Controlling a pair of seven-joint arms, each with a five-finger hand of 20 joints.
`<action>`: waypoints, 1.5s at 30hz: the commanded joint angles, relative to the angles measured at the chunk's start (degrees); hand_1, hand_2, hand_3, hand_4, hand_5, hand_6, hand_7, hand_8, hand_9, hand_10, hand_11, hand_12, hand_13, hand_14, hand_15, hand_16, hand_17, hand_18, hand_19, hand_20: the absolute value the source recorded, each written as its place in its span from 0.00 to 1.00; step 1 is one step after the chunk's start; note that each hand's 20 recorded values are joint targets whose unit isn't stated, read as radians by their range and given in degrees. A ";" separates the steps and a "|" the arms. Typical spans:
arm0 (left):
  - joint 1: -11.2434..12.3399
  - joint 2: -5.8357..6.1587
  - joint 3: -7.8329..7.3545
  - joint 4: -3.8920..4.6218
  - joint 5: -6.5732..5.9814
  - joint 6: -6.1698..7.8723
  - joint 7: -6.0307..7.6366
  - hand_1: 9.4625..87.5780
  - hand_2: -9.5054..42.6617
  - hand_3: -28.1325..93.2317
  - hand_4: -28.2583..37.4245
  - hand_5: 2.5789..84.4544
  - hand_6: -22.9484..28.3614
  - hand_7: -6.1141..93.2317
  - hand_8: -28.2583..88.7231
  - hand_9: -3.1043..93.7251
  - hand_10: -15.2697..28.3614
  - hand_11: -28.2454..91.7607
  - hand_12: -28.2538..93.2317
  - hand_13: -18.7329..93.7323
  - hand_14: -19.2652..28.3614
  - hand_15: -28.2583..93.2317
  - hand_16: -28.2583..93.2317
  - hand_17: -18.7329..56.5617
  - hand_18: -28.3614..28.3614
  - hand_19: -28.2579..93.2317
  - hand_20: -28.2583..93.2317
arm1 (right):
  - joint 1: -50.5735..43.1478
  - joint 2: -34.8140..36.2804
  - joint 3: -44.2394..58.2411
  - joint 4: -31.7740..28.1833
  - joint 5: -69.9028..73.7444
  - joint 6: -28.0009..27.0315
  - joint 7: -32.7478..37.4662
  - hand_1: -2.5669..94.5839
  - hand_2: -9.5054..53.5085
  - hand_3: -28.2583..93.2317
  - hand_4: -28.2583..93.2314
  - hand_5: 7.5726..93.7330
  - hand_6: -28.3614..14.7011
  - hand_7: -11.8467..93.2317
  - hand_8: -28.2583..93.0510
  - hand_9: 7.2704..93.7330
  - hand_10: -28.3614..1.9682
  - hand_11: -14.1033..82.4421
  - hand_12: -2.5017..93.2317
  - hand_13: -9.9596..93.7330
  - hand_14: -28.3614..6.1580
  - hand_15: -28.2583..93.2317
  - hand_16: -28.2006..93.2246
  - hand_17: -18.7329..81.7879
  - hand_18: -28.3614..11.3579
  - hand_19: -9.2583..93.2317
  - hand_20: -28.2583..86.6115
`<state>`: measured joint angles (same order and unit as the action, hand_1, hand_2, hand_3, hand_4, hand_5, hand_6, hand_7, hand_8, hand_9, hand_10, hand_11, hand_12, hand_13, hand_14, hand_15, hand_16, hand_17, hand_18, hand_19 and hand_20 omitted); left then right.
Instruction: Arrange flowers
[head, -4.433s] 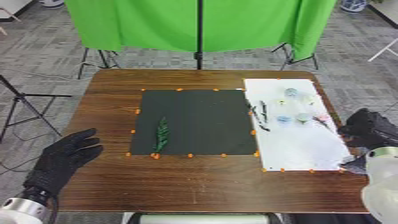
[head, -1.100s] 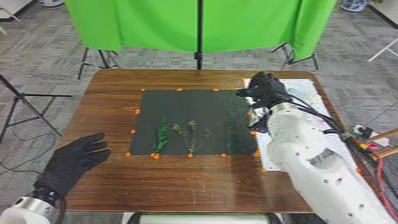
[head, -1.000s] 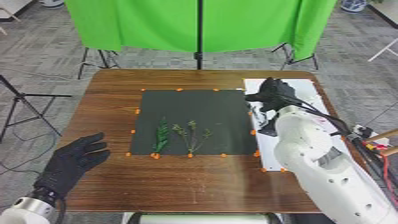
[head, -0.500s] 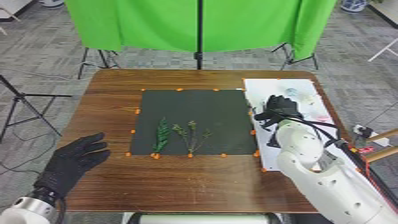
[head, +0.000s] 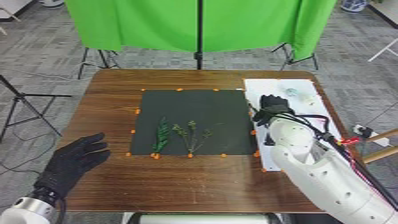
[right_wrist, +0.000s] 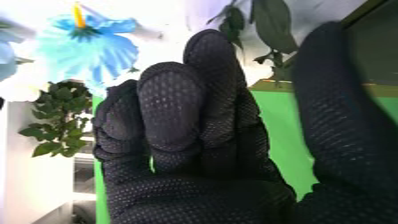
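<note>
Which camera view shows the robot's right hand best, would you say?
The right wrist view shows the right hand best: its fingers and thumb appear large and close. The head view gives it small, but shows where it is: over the white sheet.

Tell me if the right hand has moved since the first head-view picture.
Yes: the right hand has moved left, from the white sheet's right edge to its left side, near the dark mat.

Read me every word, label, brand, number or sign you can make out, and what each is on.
None: I can read no text on the dark mat, the white sheet, the table, the blue flower or the right hand.
</note>
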<state>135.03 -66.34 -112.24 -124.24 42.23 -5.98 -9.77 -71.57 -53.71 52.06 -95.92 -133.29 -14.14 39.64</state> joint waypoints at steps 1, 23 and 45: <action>0.91 -0.59 -0.07 0.13 0.21 -0.05 -0.56 0.21 0.30 0.86 0.01 0.40 0.57 0.38 0.11 0.36 0.71 0.57 0.34 0.40 0.78 0.69 0.17 0.17 0.91 0.74 0.26 | -5.93 0.39 0.67 3.79 3.48 2.48 -6.72 0.58 0.00 0.86 0.00 0.80 0.64 0.44 0.18 0.94 0.78 0.47 0.44 0.90 0.74 0.74 0.49 0.60 0.24 0.97 0.56; 1.05 -0.90 -0.04 -0.07 0.28 0.19 -0.06 0.21 0.31 0.86 0.01 0.40 0.57 0.38 0.11 0.36 0.71 0.57 0.34 0.40 0.78 0.69 0.17 0.17 0.91 0.74 0.26 | -10.98 1.35 9.93 -10.25 7.08 19.32 -7.65 0.53 0.00 0.95 0.09 0.73 0.48 0.65 0.12 0.99 0.74 0.50 0.40 0.96 0.76 0.73 0.52 0.66 0.19 1.00 0.61; 0.70 -0.95 0.09 0.08 0.38 -0.46 -0.76 0.21 0.31 0.86 0.01 0.40 0.57 0.38 0.11 0.36 0.71 0.57 0.34 0.40 0.78 0.69 0.17 0.17 0.91 0.74 0.26 | -12.43 -1.09 -0.36 -11.90 1.25 11.18 -9.46 0.51 0.00 0.96 0.10 0.72 0.50 0.66 0.13 1.00 0.75 0.51 0.39 0.96 0.76 0.74 0.52 0.66 0.21 1.00 0.61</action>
<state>135.13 -66.75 -112.22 -124.28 42.25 -5.93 -9.75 -82.98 -52.90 53.38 -109.23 -131.31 -2.02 30.43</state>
